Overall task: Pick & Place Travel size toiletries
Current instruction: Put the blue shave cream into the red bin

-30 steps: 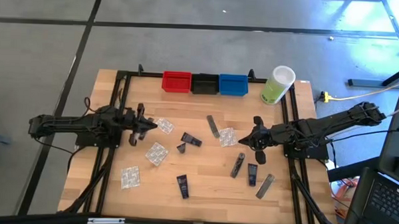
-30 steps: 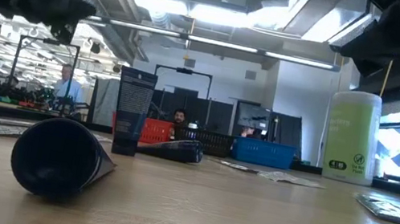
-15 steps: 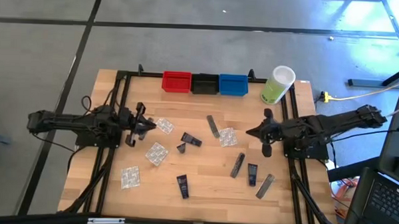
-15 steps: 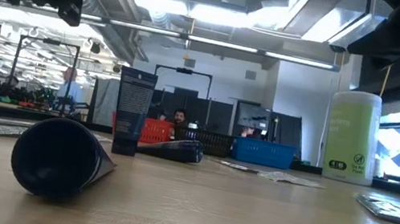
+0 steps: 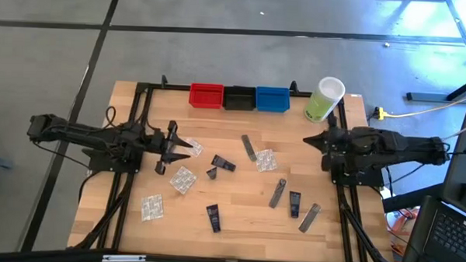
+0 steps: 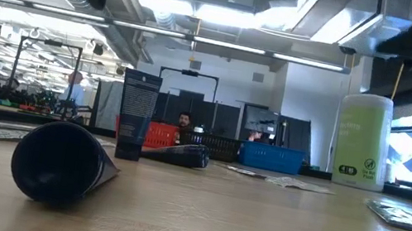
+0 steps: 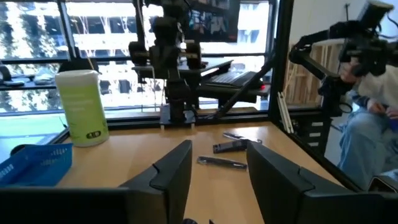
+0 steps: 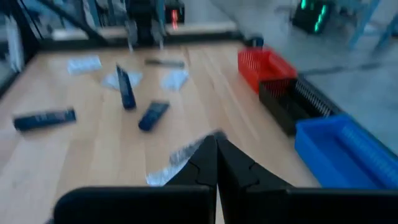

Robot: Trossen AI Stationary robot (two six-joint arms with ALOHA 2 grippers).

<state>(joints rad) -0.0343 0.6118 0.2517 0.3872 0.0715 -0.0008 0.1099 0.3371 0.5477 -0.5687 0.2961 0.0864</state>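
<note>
The travel size toiletries lie scattered on the wooden table [image 5: 237,224]. They are clear packets [image 5: 183,179] [image 5: 152,207] [image 5: 266,159], navy tubes [image 5: 223,162] [image 5: 213,217] [image 5: 294,203] and grey sachets [image 5: 249,147] [image 5: 277,192] [image 5: 309,217]. One small tube [image 6: 136,114] stands upright. My left gripper [image 5: 190,149] is open and hovers level over a clear packet at the left, which it partly hides. Nothing is between its fingers [image 7: 174,168]. My right gripper [image 5: 310,140] is shut and empty, raised at the table's right side and tilted slightly down.
A red bin [image 5: 206,95], a black bin [image 5: 239,97] and a blue bin [image 5: 272,98] stand in a row at the far edge. A tall pale-green container [image 5: 324,100] stands to their right. A black frame [image 5: 140,112] runs along the table's sides. A person sits beyond the table [image 7: 373,124].
My left gripper has risen, moved a little toward the table's middle, and opened. My right gripper has drawn back toward the table's right edge and stayed shut. None of the toiletries has moved.
</note>
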